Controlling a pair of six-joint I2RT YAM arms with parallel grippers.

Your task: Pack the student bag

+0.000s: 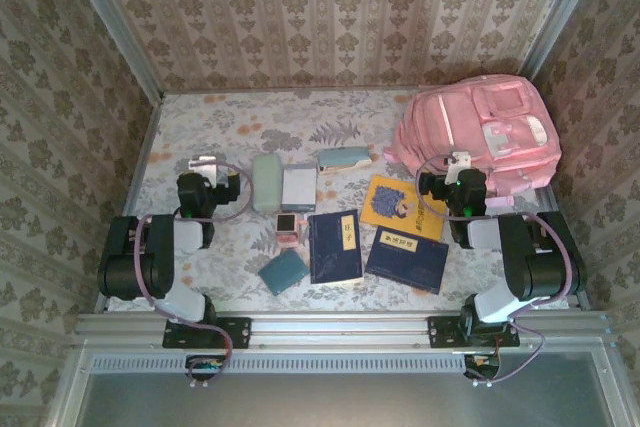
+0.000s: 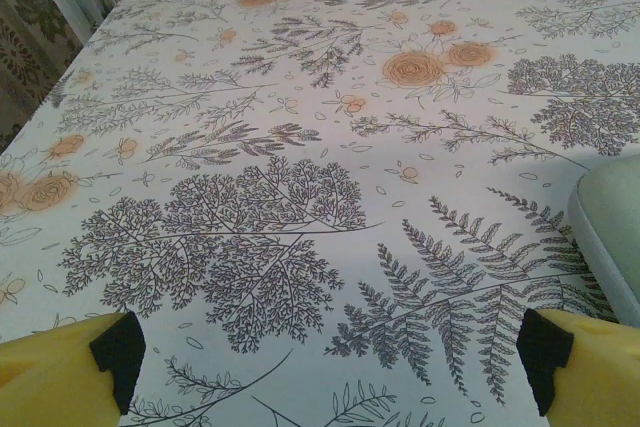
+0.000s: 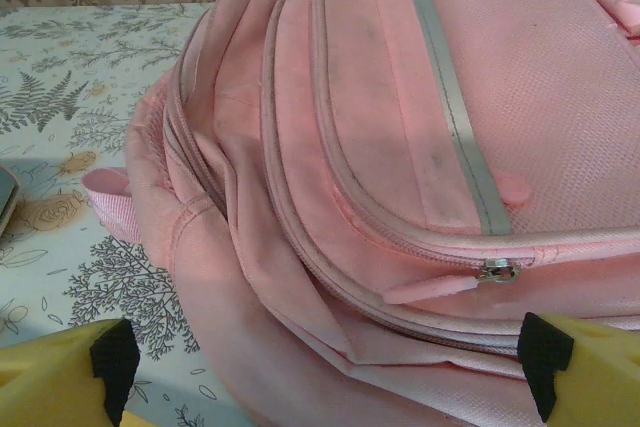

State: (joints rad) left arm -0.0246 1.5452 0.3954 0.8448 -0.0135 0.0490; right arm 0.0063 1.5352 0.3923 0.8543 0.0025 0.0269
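Observation:
The student bag is a big pink backpack lying at the back right of the floral cloth. In the right wrist view the student bag has its pockets zipped, with a pink zipper pull near the bottom. My right gripper hovers at the bag's near left edge, and in its wrist view the gripper is open with nothing between its yellow fingers. My left gripper is at the left of the table. It is open over bare cloth, with a pale green case to its right.
Between the arms lie a pale green case, a grey notebook, a teal pencil case, a yellow book, two dark blue books, a small teal notebook and a small pink box. Patterned walls enclose the table.

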